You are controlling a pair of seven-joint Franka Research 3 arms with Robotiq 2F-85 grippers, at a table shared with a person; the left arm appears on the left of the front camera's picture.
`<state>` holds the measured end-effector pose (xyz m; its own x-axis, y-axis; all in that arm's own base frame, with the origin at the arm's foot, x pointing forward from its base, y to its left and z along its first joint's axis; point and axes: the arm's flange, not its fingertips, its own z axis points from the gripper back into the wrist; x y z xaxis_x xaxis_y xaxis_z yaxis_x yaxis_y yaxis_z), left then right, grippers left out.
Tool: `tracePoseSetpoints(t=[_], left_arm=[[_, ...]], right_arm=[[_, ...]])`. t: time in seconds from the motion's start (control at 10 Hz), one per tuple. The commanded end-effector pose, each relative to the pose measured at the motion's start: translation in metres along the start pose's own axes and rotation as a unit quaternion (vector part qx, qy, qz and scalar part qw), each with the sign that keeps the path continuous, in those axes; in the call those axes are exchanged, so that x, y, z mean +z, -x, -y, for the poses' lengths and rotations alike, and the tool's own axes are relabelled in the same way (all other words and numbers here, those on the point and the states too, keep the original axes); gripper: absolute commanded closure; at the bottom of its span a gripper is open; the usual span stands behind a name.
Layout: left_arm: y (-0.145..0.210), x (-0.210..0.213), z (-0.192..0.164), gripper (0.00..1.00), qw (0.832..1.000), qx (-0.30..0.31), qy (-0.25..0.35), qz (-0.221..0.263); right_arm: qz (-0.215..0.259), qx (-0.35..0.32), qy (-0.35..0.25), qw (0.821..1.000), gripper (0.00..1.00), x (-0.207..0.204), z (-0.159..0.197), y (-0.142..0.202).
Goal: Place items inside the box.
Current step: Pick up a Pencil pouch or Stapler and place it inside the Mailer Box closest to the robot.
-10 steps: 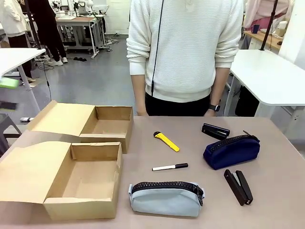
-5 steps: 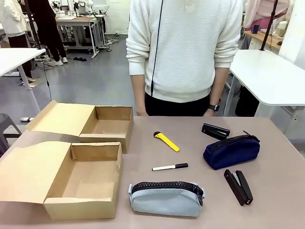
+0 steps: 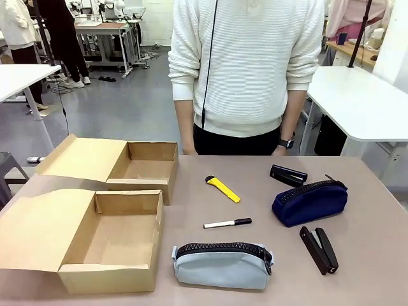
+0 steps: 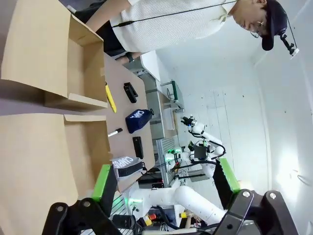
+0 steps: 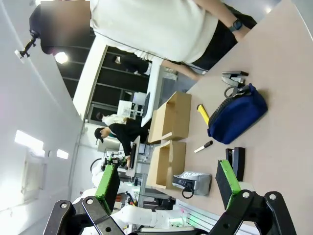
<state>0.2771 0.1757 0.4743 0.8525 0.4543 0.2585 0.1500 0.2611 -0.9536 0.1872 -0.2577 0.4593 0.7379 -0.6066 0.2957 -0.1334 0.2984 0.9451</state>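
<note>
Knife (image 3: 223, 189) right of far box (image 3: 152, 152) (apart)

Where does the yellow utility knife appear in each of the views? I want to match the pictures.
Front view: yellow utility knife mid-table, between the far box and the dark blue pouch.
Left wrist view: knife left of centre, upright in the picture, above-left of the pouch.
Right wrist view: knife right of centre, just left of the pouch.
Shared landmark: the dark blue pouch.

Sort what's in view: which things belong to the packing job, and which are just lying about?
Job: yellow utility knife, white marker, far stapler, near stapler, grey-blue pouch, dark blue pouch, near box, far box.
Lying about: white side table, background workbench.
</note>
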Motion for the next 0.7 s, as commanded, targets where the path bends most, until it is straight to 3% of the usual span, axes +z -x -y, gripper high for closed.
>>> tracePoseSetpoints(t=[0.0,0.1,0.2,0.3,0.4,0.5,0.6], left_arm=[[-0.001,0.0,-0.002,0.0,1.0,-0.011,0.011,0.005],[-0.001,0.0,-0.002,0.0,1.0,-0.011,0.011,0.005],[-0.001,0.0,-0.002,0.0,1.0,-0.011,0.011,0.005],[-0.001,0.0,-0.002,0.0,1.0,-0.011,0.011,0.005],[-0.001,0.0,-0.002,0.0,1.0,-0.011,0.011,0.005],[-0.001,0.0,-0.002,0.0,1.0,-0.011,0.011,0.005],[-0.001,0.0,-0.002,0.0,1.0,-0.011,0.011,0.005]], right_arm=[[-0.003,0.0,0.0,1.0,0.0,-0.002,-0.001,-0.002],[-0.035,0.116,0.064,0.991,0.0,-0.035,-0.027,0.011],[-0.074,0.197,0.133,0.969,0.0,-0.065,-0.041,0.015],[-0.089,0.267,0.23,0.931,0.0,-0.096,-0.05,0.014],[-0.108,0.337,0.249,0.902,0.0,-0.123,-0.06,0.014],[-0.111,0.299,0.2,0.926,0.0,-0.145,-0.069,0.014],[-0.095,0.213,0.163,0.959,0.0,-0.086,-0.068,-0.017]])
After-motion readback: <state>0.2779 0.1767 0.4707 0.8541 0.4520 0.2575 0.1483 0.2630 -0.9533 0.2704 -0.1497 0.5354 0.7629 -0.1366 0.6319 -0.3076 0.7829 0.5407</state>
